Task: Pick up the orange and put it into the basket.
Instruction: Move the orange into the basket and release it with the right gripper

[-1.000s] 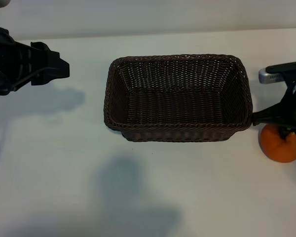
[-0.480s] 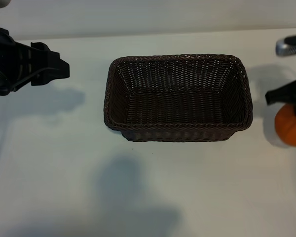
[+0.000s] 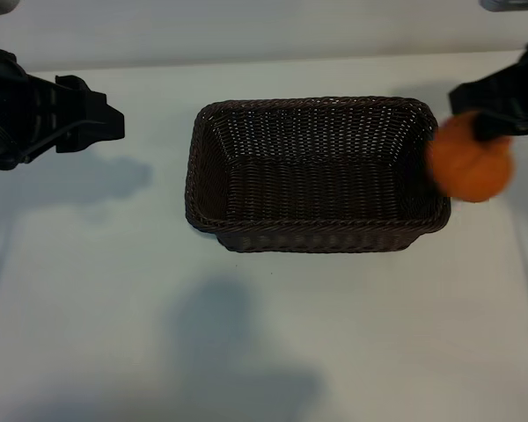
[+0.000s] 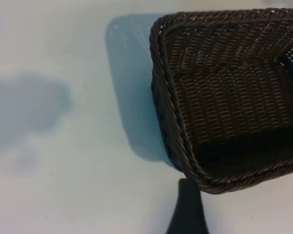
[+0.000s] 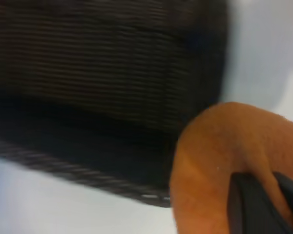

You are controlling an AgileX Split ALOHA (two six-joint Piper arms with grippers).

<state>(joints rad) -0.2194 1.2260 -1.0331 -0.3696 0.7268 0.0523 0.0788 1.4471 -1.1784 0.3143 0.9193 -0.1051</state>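
Observation:
The orange (image 3: 469, 158) hangs in the air over the right end of the basket (image 3: 317, 102), overlapping its right rim. My right gripper (image 3: 488, 119) is shut on the orange from the far side. Close up in the right wrist view, the orange (image 5: 219, 161) fills the space beside a dark finger (image 5: 249, 204), with the woven basket (image 5: 88, 73) behind. The basket is a dark-brown wicker rectangle with nothing in it. My left gripper (image 3: 110, 123) stands open at the far left, well apart from the basket. One of its fingers (image 4: 188, 209) shows near the basket's corner (image 4: 185, 161).
The white table (image 3: 246, 334) stretches bare in front of the basket and to its left. Arm shadows lie on it at the left and front. A grey metal part (image 3: 510, 4) shows at the top right edge.
My right gripper has lifted the orange off the table at the basket's right and carried it up and leftward over the right rim. The left arm has not moved.

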